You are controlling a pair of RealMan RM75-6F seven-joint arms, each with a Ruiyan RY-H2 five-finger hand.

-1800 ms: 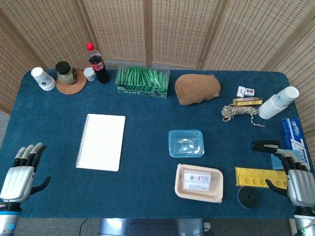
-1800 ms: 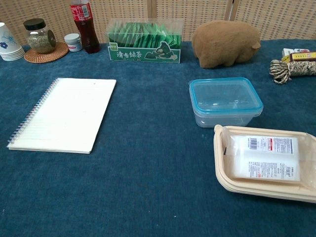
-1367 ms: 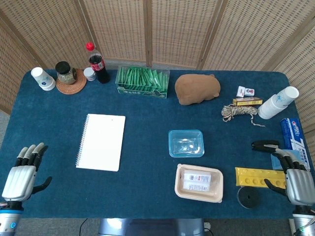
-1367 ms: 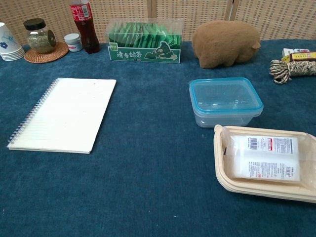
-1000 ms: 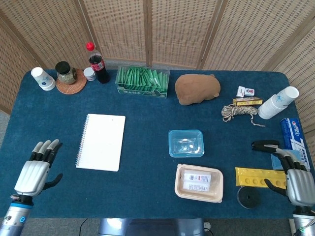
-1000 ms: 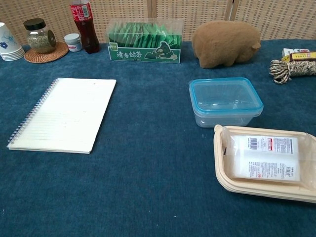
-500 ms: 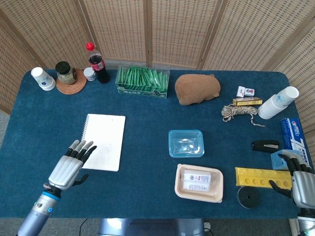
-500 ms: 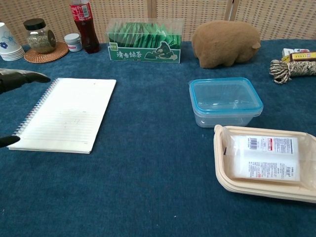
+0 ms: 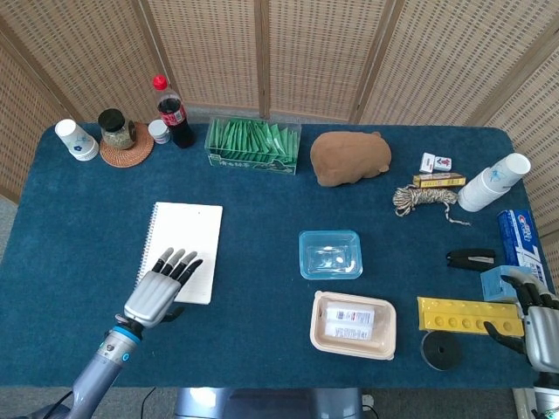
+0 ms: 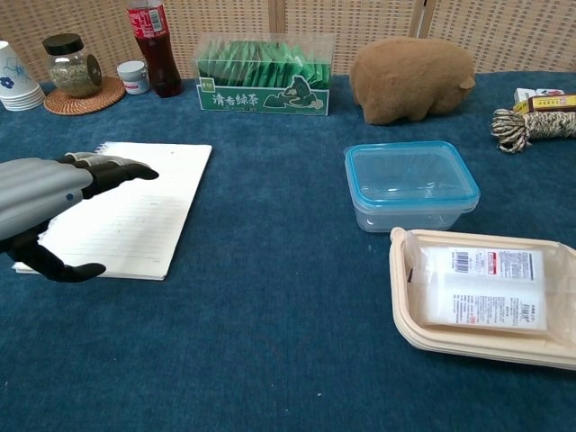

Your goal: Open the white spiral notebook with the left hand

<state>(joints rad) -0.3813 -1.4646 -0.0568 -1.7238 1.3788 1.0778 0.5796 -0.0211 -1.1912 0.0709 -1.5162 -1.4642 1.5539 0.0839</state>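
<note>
The white spiral notebook [image 9: 186,244] lies flat and closed on the blue table, spiral along its left edge; in the chest view the notebook [image 10: 144,211] shows faint ruled lines. My left hand [image 9: 161,293] hovers over the notebook's near end, palm down, fingers spread and holding nothing; the chest view shows the left hand [image 10: 49,198] covering the notebook's left part. My right hand [image 9: 541,332] hovers at the table's near right corner, fingers apart, empty, beside a yellow tray [image 9: 467,316].
A clear blue-rimmed box [image 9: 330,254] and a beige food tray [image 9: 353,325] sit right of the notebook. A green tea box [image 9: 253,145], cola bottle [image 9: 174,112], jar [image 9: 116,129], cups [image 9: 75,140] and a brown plush [image 9: 349,158] line the far edge.
My left hand has moved from the near left table corner rightward and forward until it hovers over the notebook's near end. The right hand has drifted slightly toward the near edge.
</note>
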